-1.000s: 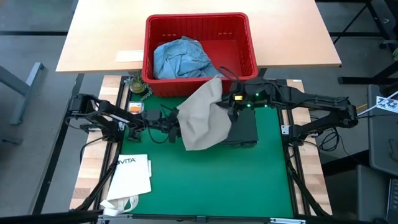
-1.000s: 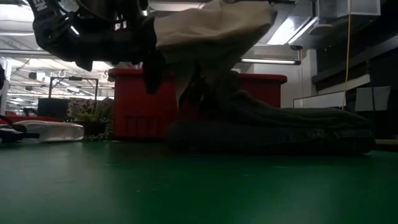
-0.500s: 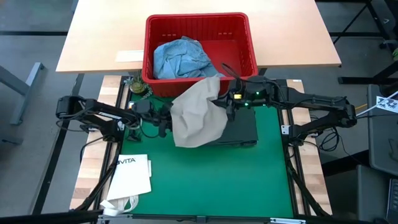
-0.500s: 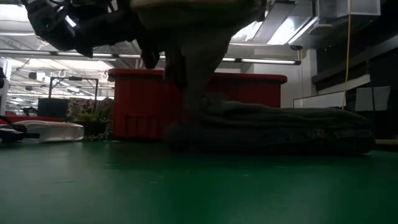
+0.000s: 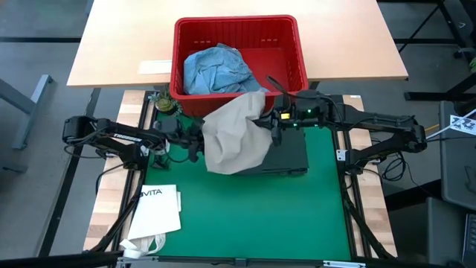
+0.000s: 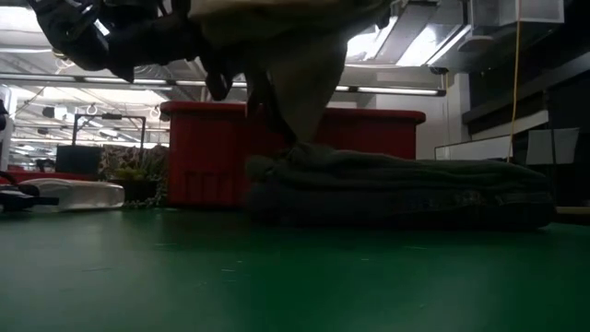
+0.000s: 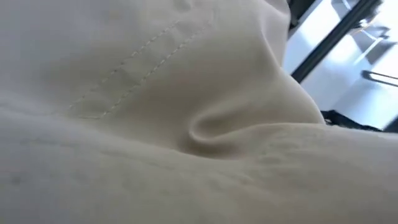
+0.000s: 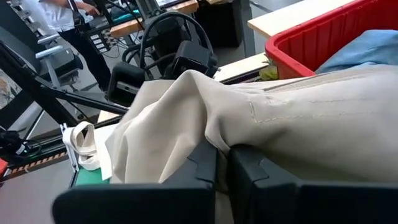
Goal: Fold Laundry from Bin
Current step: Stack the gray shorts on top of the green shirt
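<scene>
A khaki-tan garment (image 5: 236, 141) (image 6: 295, 65) hangs in the air between my two grippers, over the far half of the green mat (image 5: 245, 216). My left gripper (image 5: 197, 140) is at its left edge, where the cloth fills the left wrist view (image 7: 186, 93). My right gripper (image 5: 274, 126) (image 8: 222, 162) is shut on its right, far edge. The garment's lower tip (image 6: 297, 146) touches a folded dark garment (image 5: 290, 156) (image 6: 396, 189) lying on the mat. The red bin (image 5: 238, 22) behind holds light blue denim (image 5: 216, 71). My left gripper holds the khaki garment's left edge (image 5: 205, 141), coming roughly level from the table's left. Cloth hides the fingers, so the kind of hold does not show. My right gripper pinches a bunched fold (image 8: 219, 144) of the garment's upper edge between its two fingers, coming from the table's right. The cloth is lifted and droops slack below both grippers.
A white VITA paper bag (image 5: 158, 210) lies on the mat's near left part, overlapping its left edge. Small items (image 5: 165, 104) sit by the bin's near left corner. A wooden table (image 5: 119, 45) carries the bin. A person (image 8: 59, 12) stands in the room beyond.
My left gripper has drawn back toward the table's left edge and risen, taking the khaki garment's left edge with it. The garment has come up off the dark folded garment, so only its lower tip touches that garment now.
</scene>
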{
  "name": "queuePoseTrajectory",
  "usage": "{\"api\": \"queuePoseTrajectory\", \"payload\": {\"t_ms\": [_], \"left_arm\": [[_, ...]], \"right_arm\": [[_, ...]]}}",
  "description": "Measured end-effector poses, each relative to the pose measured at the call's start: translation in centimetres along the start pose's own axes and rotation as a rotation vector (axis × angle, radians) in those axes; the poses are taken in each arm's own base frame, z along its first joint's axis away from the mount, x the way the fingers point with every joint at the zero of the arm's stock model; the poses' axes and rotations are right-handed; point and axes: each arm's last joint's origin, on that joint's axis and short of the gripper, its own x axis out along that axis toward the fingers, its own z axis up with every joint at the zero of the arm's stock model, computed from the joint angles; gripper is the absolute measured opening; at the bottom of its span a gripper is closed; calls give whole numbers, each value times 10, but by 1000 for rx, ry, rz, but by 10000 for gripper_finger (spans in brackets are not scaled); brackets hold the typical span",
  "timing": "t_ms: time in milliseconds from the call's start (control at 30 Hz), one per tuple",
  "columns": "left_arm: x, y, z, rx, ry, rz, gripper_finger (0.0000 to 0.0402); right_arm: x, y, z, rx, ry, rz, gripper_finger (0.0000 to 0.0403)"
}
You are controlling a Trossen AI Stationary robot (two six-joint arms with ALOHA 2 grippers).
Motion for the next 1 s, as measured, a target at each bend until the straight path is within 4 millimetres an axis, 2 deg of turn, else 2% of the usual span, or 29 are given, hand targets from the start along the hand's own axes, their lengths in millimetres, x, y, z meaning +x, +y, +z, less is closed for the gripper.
{"api": "queuePoseTrajectory", "payload": {"t_ms": [267, 433, 600, 1000], "left_arm": [[-1, 5, 3, 38, -48, 64, 78], [-4, 9, 7, 37, -53, 75, 78], [-7, 9, 11, 38, -39, 50, 78], [-18, -5, 22, 50, -48, 20, 78]], "right_arm": [[4, -10, 3, 0, -33, -49, 15], [27, -20, 5, 1, -78, -4, 15], [47, -21, 1, -4, -84, 63, 15], [48, -20, -1, -4, -63, 103, 15]]}}
